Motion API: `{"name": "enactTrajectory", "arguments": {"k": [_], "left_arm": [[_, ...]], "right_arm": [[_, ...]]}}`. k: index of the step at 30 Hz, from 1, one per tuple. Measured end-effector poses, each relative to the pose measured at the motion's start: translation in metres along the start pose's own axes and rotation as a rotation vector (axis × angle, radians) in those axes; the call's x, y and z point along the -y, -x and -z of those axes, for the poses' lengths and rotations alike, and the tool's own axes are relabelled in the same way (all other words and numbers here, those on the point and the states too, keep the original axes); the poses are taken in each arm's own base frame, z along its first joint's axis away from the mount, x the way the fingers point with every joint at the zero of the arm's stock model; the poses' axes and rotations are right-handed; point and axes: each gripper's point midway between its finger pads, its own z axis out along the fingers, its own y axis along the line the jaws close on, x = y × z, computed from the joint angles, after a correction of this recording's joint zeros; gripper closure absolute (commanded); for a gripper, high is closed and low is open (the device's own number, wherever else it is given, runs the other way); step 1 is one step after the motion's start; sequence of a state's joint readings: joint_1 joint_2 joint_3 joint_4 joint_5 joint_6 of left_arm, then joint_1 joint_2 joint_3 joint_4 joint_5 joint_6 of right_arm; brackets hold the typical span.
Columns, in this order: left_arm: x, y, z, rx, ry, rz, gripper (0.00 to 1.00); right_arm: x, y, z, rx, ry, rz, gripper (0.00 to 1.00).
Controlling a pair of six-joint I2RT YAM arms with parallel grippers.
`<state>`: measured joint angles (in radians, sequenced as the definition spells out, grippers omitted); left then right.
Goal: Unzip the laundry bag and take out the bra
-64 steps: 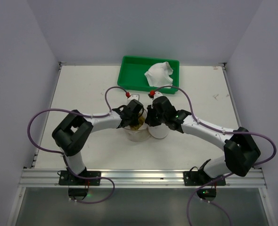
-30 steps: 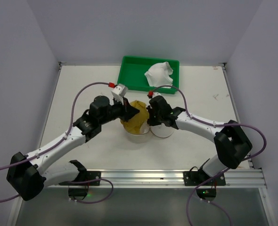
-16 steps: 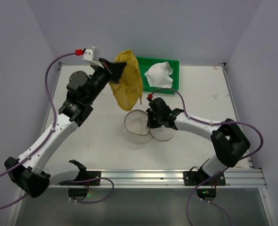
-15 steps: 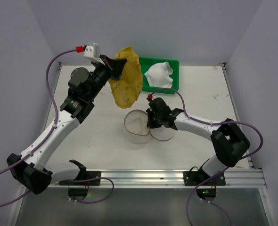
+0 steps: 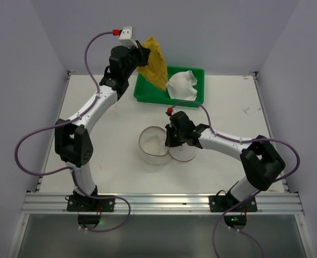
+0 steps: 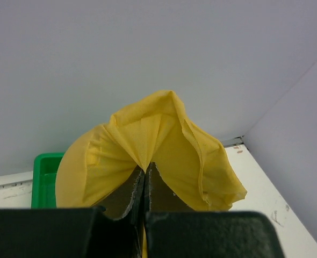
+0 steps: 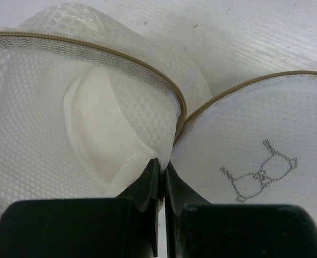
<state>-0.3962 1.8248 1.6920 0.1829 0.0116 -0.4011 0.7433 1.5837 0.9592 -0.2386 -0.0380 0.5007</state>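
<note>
The left gripper (image 5: 141, 55), jaws pressed together, pinches a crumpled mustard-yellow fabric bra (image 5: 156, 66) in the air just above the green rectangular plastic tray (image 5: 148, 97). Near the tray, on its arm-base side, the round cream-white mesh laundry bag (image 5: 153, 146) lies open, and the right gripper (image 7: 161, 163) nips its mesh where the two halves meet

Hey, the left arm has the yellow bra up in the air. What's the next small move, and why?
Probably lower the left gripper toward the green tray, then open its fingers. The bra hangs pinched in it, clear of the opened laundry bag, and appears to be over the tray's left end, beside the white cloth lying there.
</note>
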Motion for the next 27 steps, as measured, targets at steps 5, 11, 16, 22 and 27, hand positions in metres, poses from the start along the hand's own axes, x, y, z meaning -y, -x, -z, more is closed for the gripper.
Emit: {"name": "enactTrajectory", "arguments": {"k": [5,11,16,22,27], "left_arm": [[-0.026,-0.029,-0.043,-0.014,0.003,0.020,1.00],[-0.057,-0.109,-0.078,-0.098,0.027,0.071,1.00],[-0.096,-0.205,-0.090,-0.214,0.093,0.097,1.00],[-0.122,-0.267,-0.087,-0.303,0.142,0.117,0.92],[-0.123,-0.267,-0.086,-0.302,0.145,0.112,0.36]], "right_arm": [[-0.001,-0.002,-0.001,-0.004,0.012,0.002,1.00],[-0.003,-0.005,-0.004,-0.019,0.026,0.004,1.00],[-0.002,-0.009,-0.008,-0.036,0.024,0.006,1.00],[-0.003,-0.009,-0.008,-0.036,0.030,0.010,1.00],[-0.003,-0.009,-0.008,-0.037,0.031,0.011,1.00]]}}
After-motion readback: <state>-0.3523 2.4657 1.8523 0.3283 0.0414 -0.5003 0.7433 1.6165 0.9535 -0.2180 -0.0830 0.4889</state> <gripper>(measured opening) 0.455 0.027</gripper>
